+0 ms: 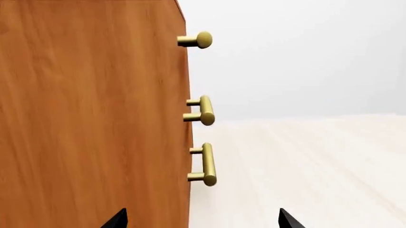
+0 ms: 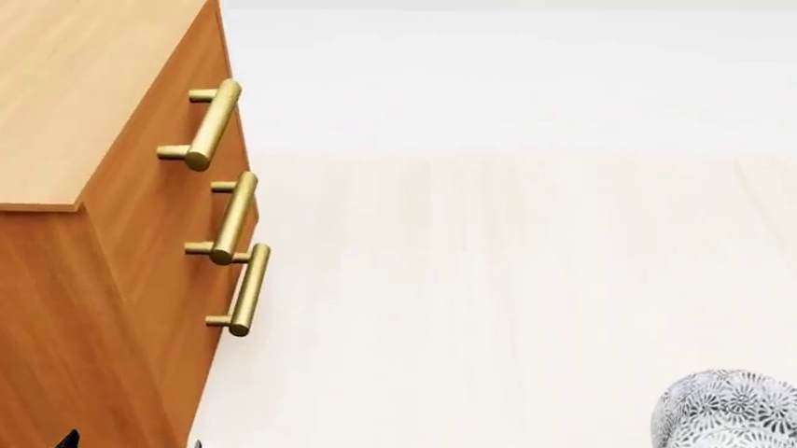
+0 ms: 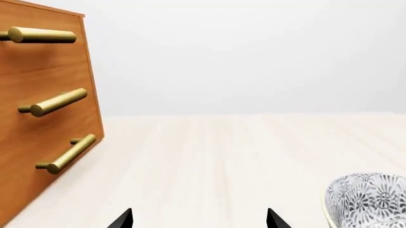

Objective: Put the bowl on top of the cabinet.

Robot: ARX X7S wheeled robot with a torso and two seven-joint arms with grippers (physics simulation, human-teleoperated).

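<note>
Black fingertips of the right tool (image 3: 199,219) stand apart, empty; it should straddle the bowl's (image 3: 368,199) rim before lifting toward the cabinet (image 2: 75,103).

Head view: the cabinet (image 2: 125,271) fills the left of the frame; its top (image 2: 88,93) at upper left is bare. Three brass handles (image 2: 230,219) stick out from its front into the adjoining space. The pale floor (image 2: 498,280) lies open across centre and right. The bowl (image 2: 729,411) occupies the lower right corner, well apart from the cabinet.
</note>
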